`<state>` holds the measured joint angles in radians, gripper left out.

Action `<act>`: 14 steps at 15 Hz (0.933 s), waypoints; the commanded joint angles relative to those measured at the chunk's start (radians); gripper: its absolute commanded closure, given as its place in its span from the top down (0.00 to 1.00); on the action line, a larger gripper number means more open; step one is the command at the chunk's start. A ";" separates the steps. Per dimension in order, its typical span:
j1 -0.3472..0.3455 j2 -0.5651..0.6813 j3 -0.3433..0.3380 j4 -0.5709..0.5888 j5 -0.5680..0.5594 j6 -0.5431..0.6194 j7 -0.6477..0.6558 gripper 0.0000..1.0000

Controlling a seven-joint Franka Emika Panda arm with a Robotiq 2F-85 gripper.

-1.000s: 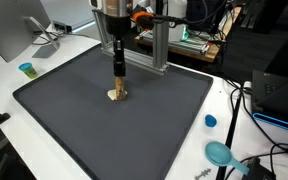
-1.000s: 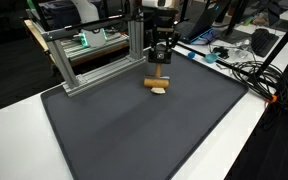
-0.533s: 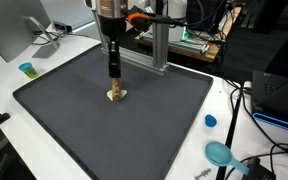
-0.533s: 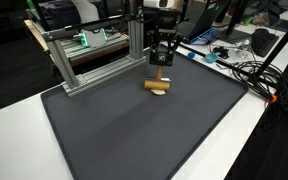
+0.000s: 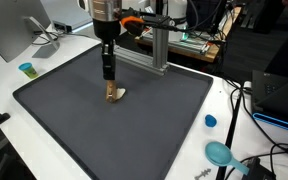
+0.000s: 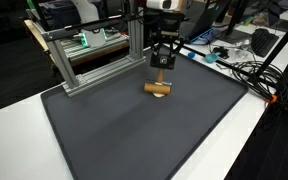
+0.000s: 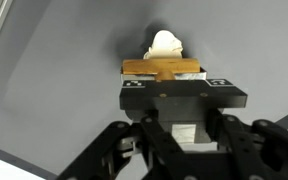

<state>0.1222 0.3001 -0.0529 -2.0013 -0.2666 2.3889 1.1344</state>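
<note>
A small wooden piece [image 5: 116, 94] with a cross bar stands on the dark grey mat [image 5: 84, 125] near its far middle; it also shows in the other exterior view [image 6: 157, 88]. My gripper [image 5: 108, 76] [image 6: 162, 66] points straight down onto it and seems shut on its upright stem. In the wrist view the wooden bar [image 7: 162, 68] lies across my fingertips [image 7: 162, 85], with a cream rounded part [image 7: 164, 43] beyond it. The piece leans a little in an exterior view.
An aluminium frame [image 5: 159, 45] [image 6: 84, 60] stands at the mat's far edge, close behind the gripper. A small blue cup [image 5: 26, 69], a blue cap [image 5: 210, 121] and a teal round thing [image 5: 220, 153] lie on the white table. Cables [image 6: 249, 70] run beside the mat.
My arm has shifted sideways along the frame, and the wooden piece has moved with it, about as upright as before.
</note>
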 commanded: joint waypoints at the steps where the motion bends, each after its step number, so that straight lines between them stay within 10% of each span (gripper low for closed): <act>1: 0.019 0.066 -0.019 0.057 -0.020 -0.022 0.040 0.21; 14: 0.018 0.116 -0.056 0.126 -0.009 -0.034 0.052 0.21</act>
<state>0.1257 0.3845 -0.0886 -1.9038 -0.2668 2.3662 1.1478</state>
